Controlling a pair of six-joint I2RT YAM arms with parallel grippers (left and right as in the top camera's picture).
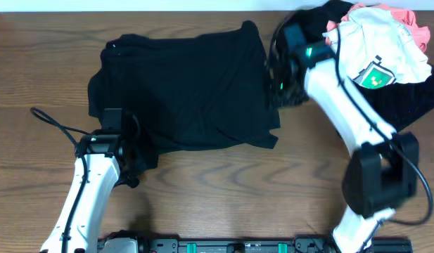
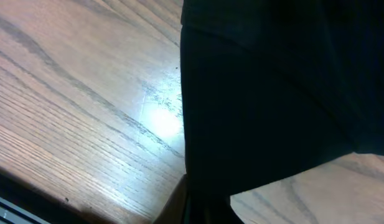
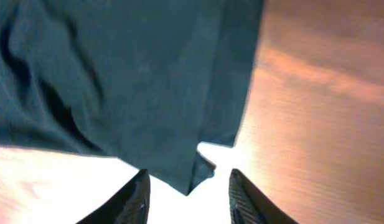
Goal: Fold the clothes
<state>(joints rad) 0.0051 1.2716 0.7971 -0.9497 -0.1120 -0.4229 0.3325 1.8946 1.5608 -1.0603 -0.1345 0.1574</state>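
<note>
Wood table (image 1: 34,56) bore a black shirt (image 1: 188,91) spread flat mid-table. The pile of clothes (image 1: 385,49), white, pink & black, sat at top-right. The left gripper (image 1: 132,169) was clamped shut, prob. on the shirt's lower-left edge. The right gripper (image 3: 190,202) had fingers apart, shirt's corner just ahead.

Overhead: fixed above, straight down, far, wide over the table (image 1: 41,176). Left wrist, right wrist: very near, slanting down at the wood. Shared by all three: black shirt (image 1: 188,91).
</note>
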